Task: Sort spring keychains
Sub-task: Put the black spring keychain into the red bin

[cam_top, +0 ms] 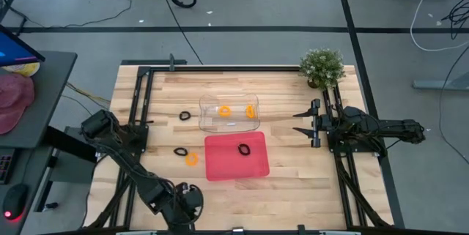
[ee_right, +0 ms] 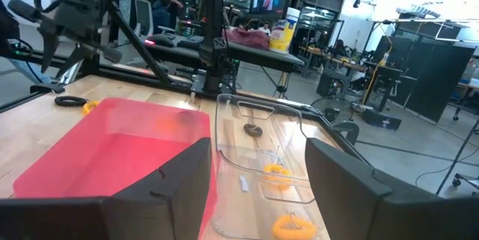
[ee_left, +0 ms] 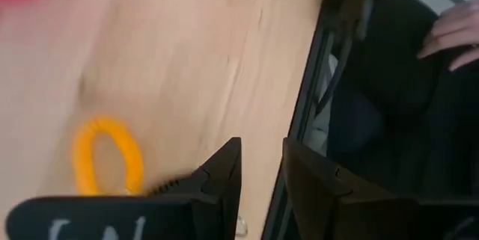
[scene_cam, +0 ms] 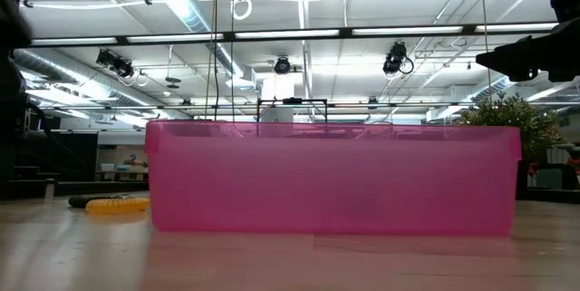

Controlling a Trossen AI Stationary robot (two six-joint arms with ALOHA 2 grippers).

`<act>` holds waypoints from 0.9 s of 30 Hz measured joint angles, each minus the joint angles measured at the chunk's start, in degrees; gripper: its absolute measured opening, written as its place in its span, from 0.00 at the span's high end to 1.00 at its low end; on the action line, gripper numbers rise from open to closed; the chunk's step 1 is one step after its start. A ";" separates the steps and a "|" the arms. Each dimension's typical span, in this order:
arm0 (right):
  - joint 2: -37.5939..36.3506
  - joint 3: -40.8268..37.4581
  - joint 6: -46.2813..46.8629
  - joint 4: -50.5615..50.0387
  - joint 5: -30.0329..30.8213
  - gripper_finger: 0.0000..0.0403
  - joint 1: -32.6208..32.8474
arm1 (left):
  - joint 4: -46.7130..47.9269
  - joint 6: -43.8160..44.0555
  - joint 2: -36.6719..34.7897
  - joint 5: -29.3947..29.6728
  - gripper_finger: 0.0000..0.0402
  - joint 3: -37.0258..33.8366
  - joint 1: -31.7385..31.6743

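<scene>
On the table to the left of the pink tray lie an orange spring keychain and a black one. Another black one lies left of the clear tray. The clear tray holds two orange keychains, and the pink tray holds a black one. My left gripper hangs over the table's near edge, left of its middle. It slants down, its fingers are slightly apart with nothing between them, and the orange keychain is off to one side. My right gripper waits open and level at the table's right side.
A potted plant stands at the far right corner. Black frame rails run along the table's left and right sides. In the left wrist view a person's hand shows beyond the table's edge. Bare wood lies between the pink tray and the near edge.
</scene>
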State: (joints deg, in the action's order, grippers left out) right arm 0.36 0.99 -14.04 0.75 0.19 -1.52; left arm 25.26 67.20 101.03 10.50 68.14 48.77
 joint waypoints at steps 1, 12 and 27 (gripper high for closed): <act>0.00 0.00 0.00 0.00 0.00 0.45 0.01 | 0.01 1.44 0.35 -0.70 0.74 0.00 0.19; 0.00 0.00 0.00 0.00 0.00 0.45 0.01 | 4.75 11.95 1.08 -3.98 0.74 -0.04 0.32; -0.01 0.00 0.00 0.00 0.00 0.45 0.01 | 4.99 2.77 1.08 -5.13 0.74 -0.04 -3.16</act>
State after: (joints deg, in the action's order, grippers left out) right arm 0.35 0.99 -14.04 0.75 0.19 -1.50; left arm 30.25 69.97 102.10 5.37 68.10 45.60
